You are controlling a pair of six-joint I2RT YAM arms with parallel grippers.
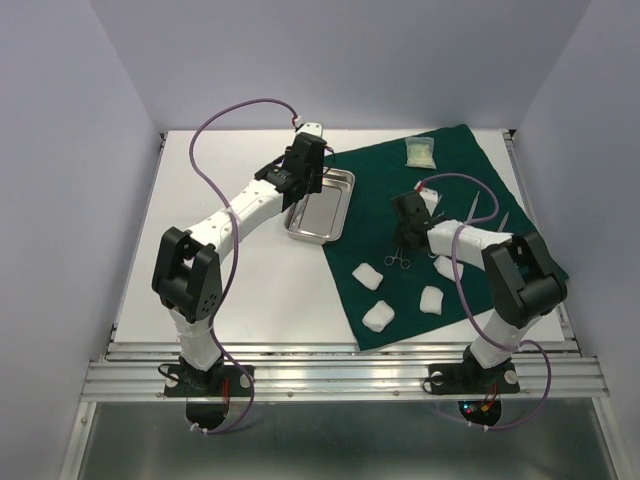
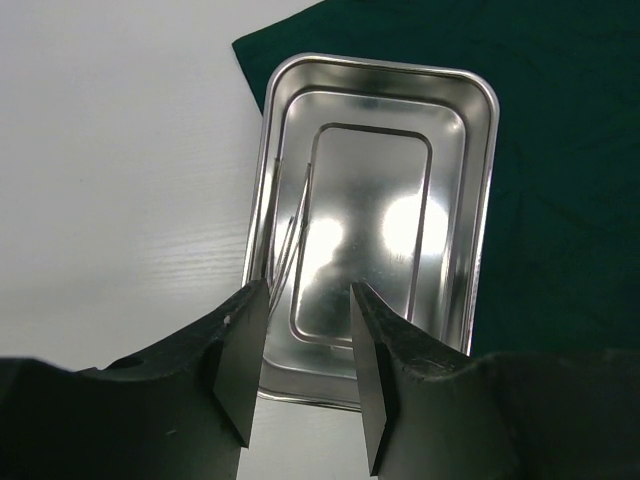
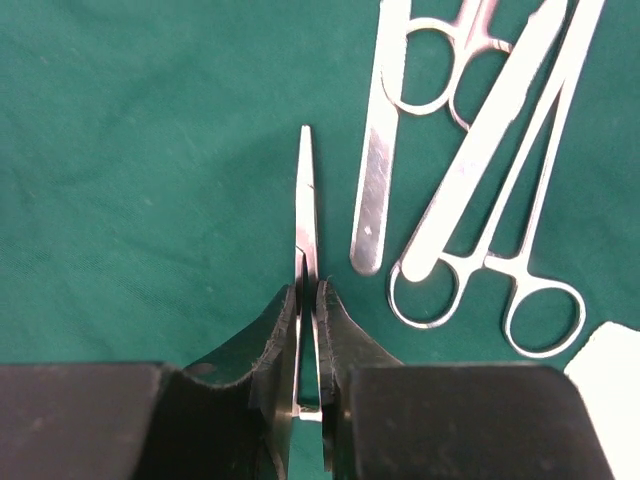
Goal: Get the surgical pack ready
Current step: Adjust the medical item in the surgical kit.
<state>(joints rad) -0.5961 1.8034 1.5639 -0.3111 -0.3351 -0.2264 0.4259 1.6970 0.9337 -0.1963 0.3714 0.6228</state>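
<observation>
The dark green drape (image 1: 455,165) covers the right half of the table. The shiny steel tray (image 1: 320,205) sits at its left edge, partly on the cloth. My left gripper (image 1: 303,172) hangs open over the tray's back part; the tray (image 2: 480,200) shows thin steel lines along its left wall. My right gripper (image 1: 408,215) is shut on ringed steel forceps (image 3: 305,200) just above the drape (image 3: 150,150). Scissor-like forceps (image 3: 520,250) lie to the right. Gauze pads (image 1: 368,275) (image 1: 379,316) (image 1: 431,299) lie on the drape's near part. A pale packet (image 1: 420,152) lies at the back.
More steel instruments lie on the drape by the right gripper: a second ringed pair (image 3: 420,60) and a flat blunt handle (image 3: 375,180). A gauze corner (image 3: 610,370) shows at the right edge. White walls enclose the table on three sides.
</observation>
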